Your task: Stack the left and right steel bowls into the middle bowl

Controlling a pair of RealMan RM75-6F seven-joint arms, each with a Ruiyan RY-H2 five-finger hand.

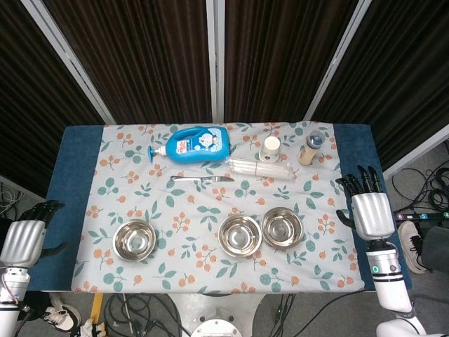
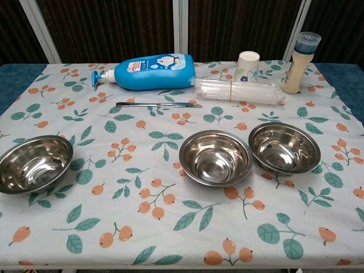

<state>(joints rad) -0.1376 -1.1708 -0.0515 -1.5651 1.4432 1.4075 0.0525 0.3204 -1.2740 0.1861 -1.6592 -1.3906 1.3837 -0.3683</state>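
Steel catches the light on a floral cloth [image 1: 140, 189] where three bowls sit in a loose row near the front edge, none yet nested. The left bowl [image 1: 134, 239] stands well apart from the others, while the middle bowl [image 1: 240, 234] and the right bowl [image 1: 282, 227] sit just beside each other, rims almost touching, each upright and empty. The spacing suits the job: each outer bowl lies on the side of the arm likely meant to fetch it. The left hand [image 1: 25, 239] hangs off the table's left edge over the blue border, holding nothing; its dark fingers appear partly curled, and though the head view shows it from the back and the chest view misses it, it is mostly open. The right hand [image 1: 369, 207] hovers at the right edge, fingers spread upward and empty, near the right bowl but not touching it. Behind the bowls, out of the working lane, lie a blue bottle [image 1: 197, 144] on its side, a knife [image 1: 202, 180], a bundle of straws [image 1: 262, 168], a paper cup [image 1: 270, 149] and a shaker [image 1: 311, 148]. The task looks unstarted; the right bowl seems the easier first lift, given its short trip to the centre.
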